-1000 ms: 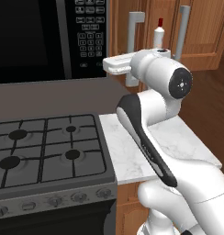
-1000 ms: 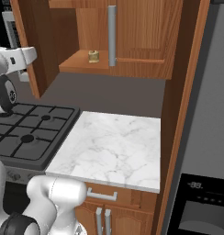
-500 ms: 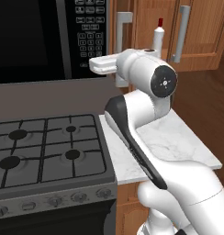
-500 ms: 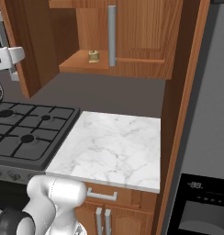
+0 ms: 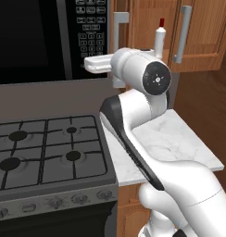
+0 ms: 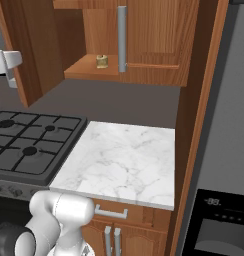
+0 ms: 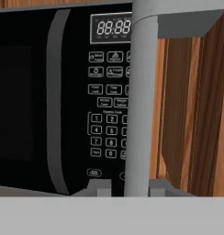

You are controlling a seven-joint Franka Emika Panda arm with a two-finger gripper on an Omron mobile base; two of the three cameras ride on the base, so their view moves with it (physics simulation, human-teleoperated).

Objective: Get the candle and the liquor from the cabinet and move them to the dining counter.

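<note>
The wooden wall cabinet (image 6: 154, 30) has its left door (image 6: 29, 50) swung open and its right door closed. The tiny tan candle (image 6: 101, 61) stands on the shelf (image 6: 84, 71) inside. The slim white liquor bottle (image 5: 160, 39) with a red cap stands in the cabinet, beyond my arm. My gripper (image 7: 131, 187) has a fingertip on each side of the open door's grey bar handle (image 7: 141, 101), not shut on it. My white hand (image 5: 99, 64) sits in front of the microwave's keypad. The dining counter is out of view.
A black microwave (image 5: 36, 41) hangs left of the cabinet, above the gas stove (image 5: 45, 148). A small marble slab (image 6: 124, 160) adjoins the stove. A tall wooden panel (image 6: 194, 100) and a dark appliance (image 6: 226, 150) stand to the right.
My hand has moved left across the microwave front with the handle in it, and the cabinet door has swung wider. Candle and bottle have stayed put.
</note>
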